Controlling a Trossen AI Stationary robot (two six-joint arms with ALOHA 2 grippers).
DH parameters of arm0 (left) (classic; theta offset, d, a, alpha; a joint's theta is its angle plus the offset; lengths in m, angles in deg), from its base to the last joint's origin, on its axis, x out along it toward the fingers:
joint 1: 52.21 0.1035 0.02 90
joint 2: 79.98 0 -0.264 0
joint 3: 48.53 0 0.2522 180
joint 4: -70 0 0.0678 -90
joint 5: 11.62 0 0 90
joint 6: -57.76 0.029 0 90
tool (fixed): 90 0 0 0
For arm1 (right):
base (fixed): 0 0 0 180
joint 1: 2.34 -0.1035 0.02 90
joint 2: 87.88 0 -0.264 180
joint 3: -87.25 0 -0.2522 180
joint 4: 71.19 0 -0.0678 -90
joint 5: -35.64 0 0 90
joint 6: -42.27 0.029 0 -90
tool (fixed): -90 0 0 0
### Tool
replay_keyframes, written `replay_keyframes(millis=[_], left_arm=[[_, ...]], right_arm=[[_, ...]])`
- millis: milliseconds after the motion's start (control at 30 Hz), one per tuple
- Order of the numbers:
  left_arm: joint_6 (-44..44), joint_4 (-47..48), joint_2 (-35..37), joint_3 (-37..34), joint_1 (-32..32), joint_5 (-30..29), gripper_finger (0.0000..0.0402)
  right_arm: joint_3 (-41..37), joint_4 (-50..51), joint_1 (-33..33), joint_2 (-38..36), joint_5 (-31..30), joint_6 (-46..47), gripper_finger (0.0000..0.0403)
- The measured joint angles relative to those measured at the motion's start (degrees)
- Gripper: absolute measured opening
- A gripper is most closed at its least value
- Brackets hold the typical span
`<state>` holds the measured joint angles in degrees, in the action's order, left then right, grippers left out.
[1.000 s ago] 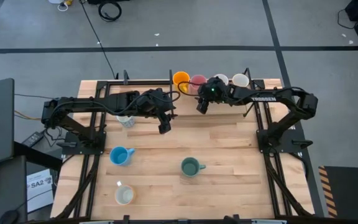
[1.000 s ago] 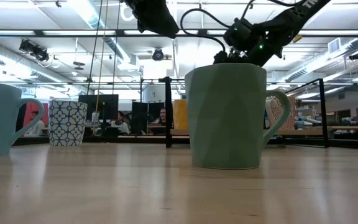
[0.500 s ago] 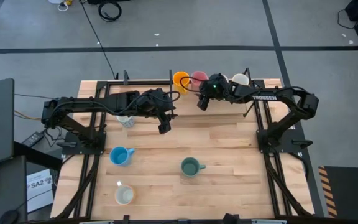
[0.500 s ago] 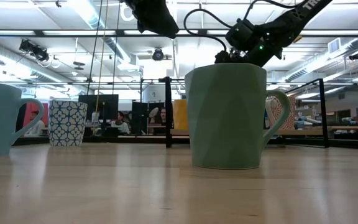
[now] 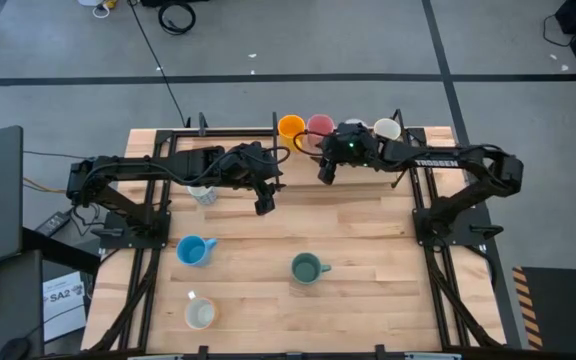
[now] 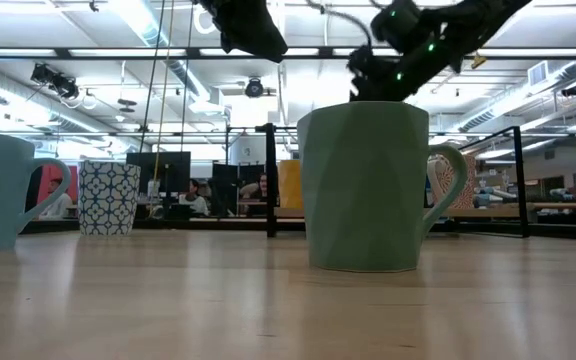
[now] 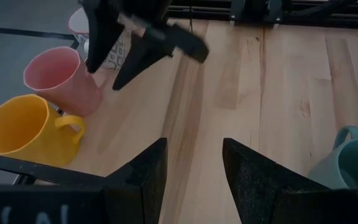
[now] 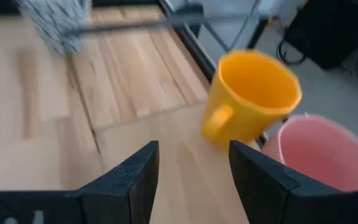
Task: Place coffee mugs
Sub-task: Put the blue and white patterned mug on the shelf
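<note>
White "TROSSEN" lettering on right arm

Wooden table: orange mug, pink mug, teal mug, blue mug

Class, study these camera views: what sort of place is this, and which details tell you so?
Most likely a robotics lab inside a large open-plan workspace. A wooden table carries two mounted arms, taped lines cross the grey floor, and the low view shows strip lights, exposed ceiling ducts and people at monitors behind the teal-green mug.
</note>
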<state>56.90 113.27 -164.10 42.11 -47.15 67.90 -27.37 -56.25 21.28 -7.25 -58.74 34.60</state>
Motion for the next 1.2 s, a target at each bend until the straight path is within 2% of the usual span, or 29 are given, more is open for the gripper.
replay_keyframes(millis=[233, 467, 733, 967, 1067, 1200], left_arm=[[-3.02, 1.17, 0.09, 0.00, 0.01, 0.01, 0.0162], [-6.03, 7.04, 1.17, -0.02, 0.02, -0.20, 0.0162], [-4.07, 18.77, 5.66, 0.06, 1.50, -8.27, 0.0162], [1.11, 33.64, 7.32, -0.02, 10.42, -7.30, 0.0162], [4.77, 35.55, 6.96, -0.71, 15.26, -5.91, 0.0162], [11.01, 35.48, 6.93, -3.07, 21.28, -0.70, 0.0162]], right_arm=[[0.00, 1.23, -3.61, -6.76, 0.00, 0.00, 0.0200], [0.00, 4.30, -6.39, -10.78, 0.00, 0.03, 0.0200], [0.04, 6.00, -9.41, -11.27, 0.02, 0.03, 0.0201], [0.10, 6.03, -11.80, -9.85, 0.48, 0.03, 0.0201], [0.00, 6.26, -12.46, -9.37, 1.03, 0.19, 0.0201], [0.00, 6.73, -13.03, -9.29, 1.27, 0.18, 0.0201]])
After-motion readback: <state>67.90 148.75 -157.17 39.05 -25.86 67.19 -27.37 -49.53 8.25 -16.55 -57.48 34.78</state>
